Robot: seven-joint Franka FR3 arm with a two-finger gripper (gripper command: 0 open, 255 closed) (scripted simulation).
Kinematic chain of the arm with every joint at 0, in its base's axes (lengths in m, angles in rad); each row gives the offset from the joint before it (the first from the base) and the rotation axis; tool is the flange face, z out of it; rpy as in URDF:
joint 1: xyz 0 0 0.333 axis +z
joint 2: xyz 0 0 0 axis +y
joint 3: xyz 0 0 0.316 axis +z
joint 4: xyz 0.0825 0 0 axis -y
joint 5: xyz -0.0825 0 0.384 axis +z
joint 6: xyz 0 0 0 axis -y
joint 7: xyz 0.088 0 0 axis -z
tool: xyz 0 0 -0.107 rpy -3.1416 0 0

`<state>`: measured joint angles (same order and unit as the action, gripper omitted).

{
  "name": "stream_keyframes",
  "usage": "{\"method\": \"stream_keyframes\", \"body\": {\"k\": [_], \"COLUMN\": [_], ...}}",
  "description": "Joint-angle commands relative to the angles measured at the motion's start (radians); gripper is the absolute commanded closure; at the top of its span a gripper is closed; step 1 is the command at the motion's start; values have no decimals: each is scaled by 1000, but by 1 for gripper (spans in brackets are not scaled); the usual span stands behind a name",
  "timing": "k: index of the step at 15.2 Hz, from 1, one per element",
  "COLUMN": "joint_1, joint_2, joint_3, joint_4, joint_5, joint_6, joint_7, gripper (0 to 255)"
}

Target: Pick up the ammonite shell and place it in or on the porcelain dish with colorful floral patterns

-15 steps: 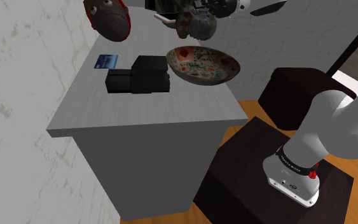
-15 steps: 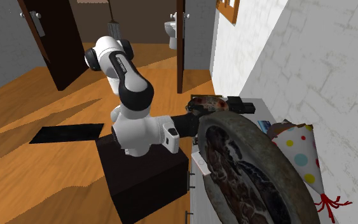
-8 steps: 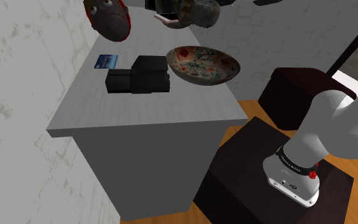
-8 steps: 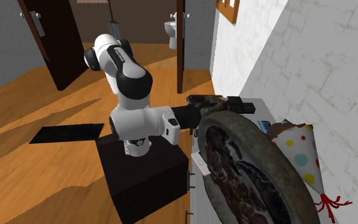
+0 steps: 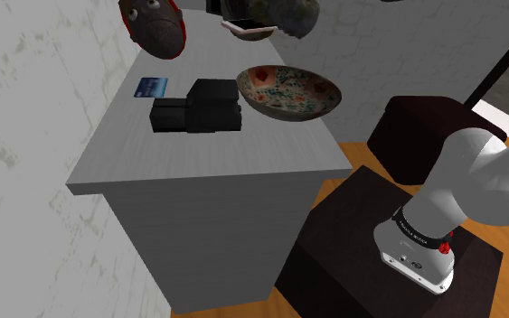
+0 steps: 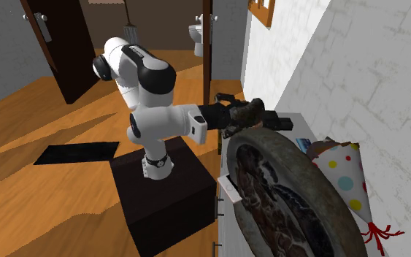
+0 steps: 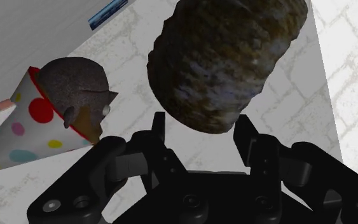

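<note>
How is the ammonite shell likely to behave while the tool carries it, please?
The ammonite shell looks rigid and rough, so it probably won't flex or slip much. Its rounded bulk sticks out well beyond the tool, so it might pivot if jolted.

brown shell (image 7: pixel 225 63) aloft, floral dish (image 5: pixel 288 110) upright

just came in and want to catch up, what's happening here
The white Franka arm has its black end effector shut on the mottled brown ammonite shell, holding it in the air off the grey table. The floral dish sits on that table with nothing in it, so the shell is not yet placed.
</note>
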<state>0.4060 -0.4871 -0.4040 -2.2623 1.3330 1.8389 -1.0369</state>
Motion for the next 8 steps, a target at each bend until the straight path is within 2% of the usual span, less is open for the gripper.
{"method": "stream_keyframes", "body": {"k": [1,6,8], "joint_1": [-3,-7,-6], "joint_2": [-75,-241,-260], "joint_3": [50,173,187], "joint_4": [-63,-192,-216], "joint_5": [6,40,50], "joint_6": [52,157,170], "joint_7": [19,78,74], "gripper": [255,255,255]}}
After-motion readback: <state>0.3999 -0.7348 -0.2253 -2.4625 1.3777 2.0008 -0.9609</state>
